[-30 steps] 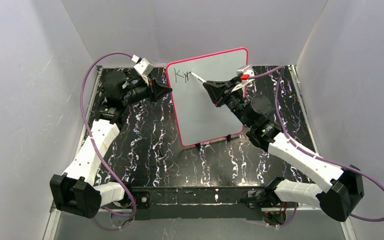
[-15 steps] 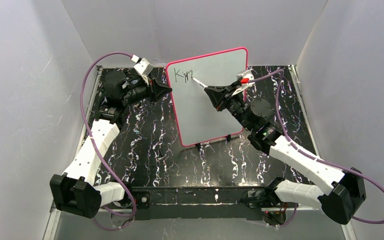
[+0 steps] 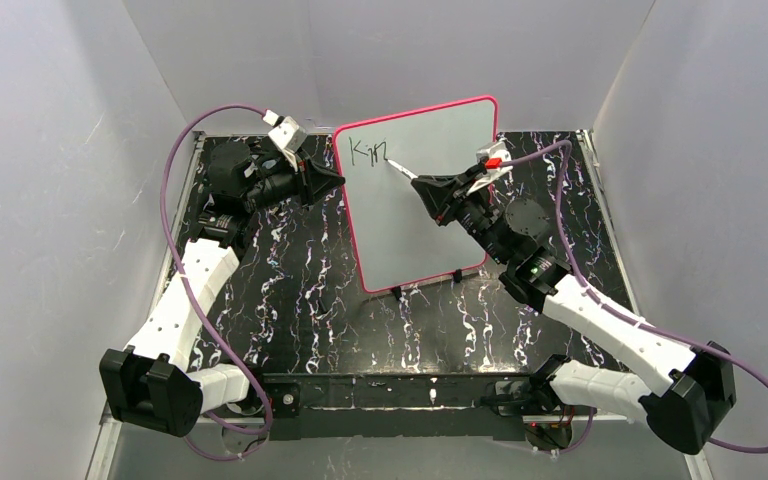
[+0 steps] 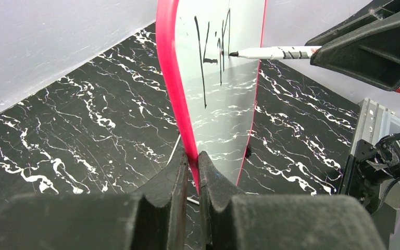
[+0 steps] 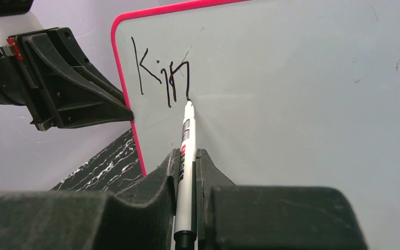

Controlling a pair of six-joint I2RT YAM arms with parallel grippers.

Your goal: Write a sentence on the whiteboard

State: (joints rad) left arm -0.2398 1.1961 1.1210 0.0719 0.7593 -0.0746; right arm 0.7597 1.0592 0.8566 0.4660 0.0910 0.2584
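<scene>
Whiteboard (image 3: 420,215) stands upright mid-table on the black marbled tabletop (image 3: 300,290), writing face toward the right arm. Left gripper (image 4: 191,162) is clamped shut on the board's pink left edge, frame pinched between both fingers; it looks like a brace, not a writer. Right gripper (image 5: 187,156) is clenched on the marker (image 5: 187,130), with the barrel running straight out between the fingers and the cap end back by the palm. Marker tip is touching the board at the foot of the last stroke. Lettering (image 5: 170,86) reads "Kin", top-left corner of the face, just inside the frame. Key relation: the board face lies dead ahead of the right fingers, and the marker's long axis points up into it along the gripper's own axis, meeting the surface at a slant rather than square-on. All blank area is to the right of and below the tip in the right wrist view, away from the left gripper. My read: next letter means lift or drag rightward along the face, holding the push constant. Sentence barely started. Risk: too much push rocks the board against the left pinch.
</scene>
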